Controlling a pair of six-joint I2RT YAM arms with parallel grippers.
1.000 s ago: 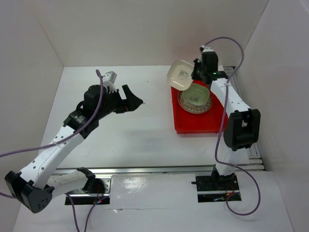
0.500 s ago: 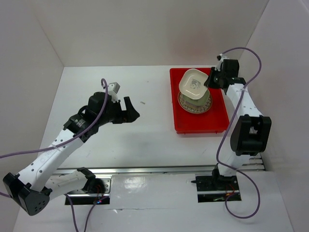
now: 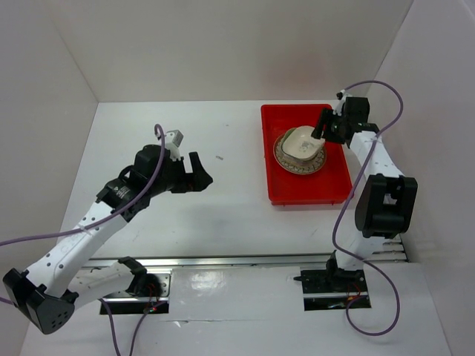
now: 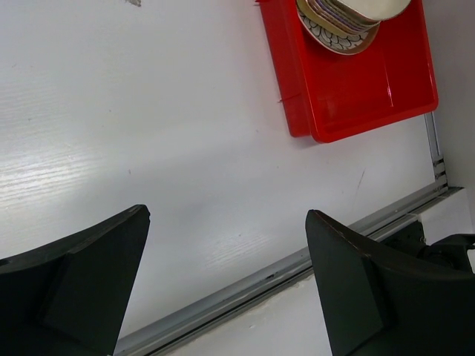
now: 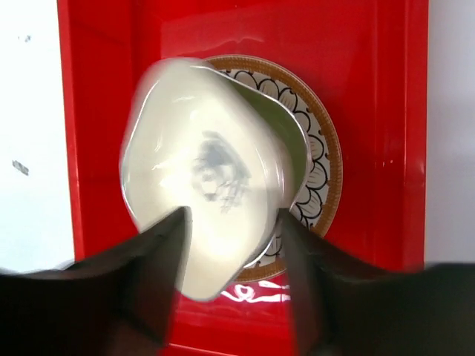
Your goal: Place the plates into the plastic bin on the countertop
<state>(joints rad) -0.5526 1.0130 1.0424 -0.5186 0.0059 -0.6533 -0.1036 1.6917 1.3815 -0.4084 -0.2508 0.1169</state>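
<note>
In the overhead view we find the left gripper (image 3: 206,169) at centre left, held above the countertop (image 3: 223,211) with nothing in it. Its wrist view shows the same left gripper (image 4: 226,274): the two dark fingers sit in the lower corners of the frame, jaws wide apart, with only bare countertop (image 4: 148,111) between them. A small dark speck (image 3: 220,157) lies on the white surface just right of that gripper.

Further right, in the upper right of the overhead view, the plastic bin (image 3: 297,189) rests flat on the countertop. In its middle lies the round plate (image 3: 282,159), with pastel dishes piled on it. The left wrist view catches the bin (image 4: 356,96) at its upper right, with the round plate (image 4: 334,41) under a stack of dishes (image 4: 334,16).

On top sits the cream dish (image 3: 300,141), tilted, its right side higher. The right gripper (image 3: 320,133) is at that raised edge.

From the right wrist, the cream dish (image 5: 200,170) looks blurred over the sharp round plate (image 5: 315,141) and bin (image 5: 393,111). A greenish rim (image 5: 297,159) shows beneath it. The right gripper (image 5: 234,215) has its fingers spread, the dish's near edge between them. We cannot tell whether they press on it.
</note>
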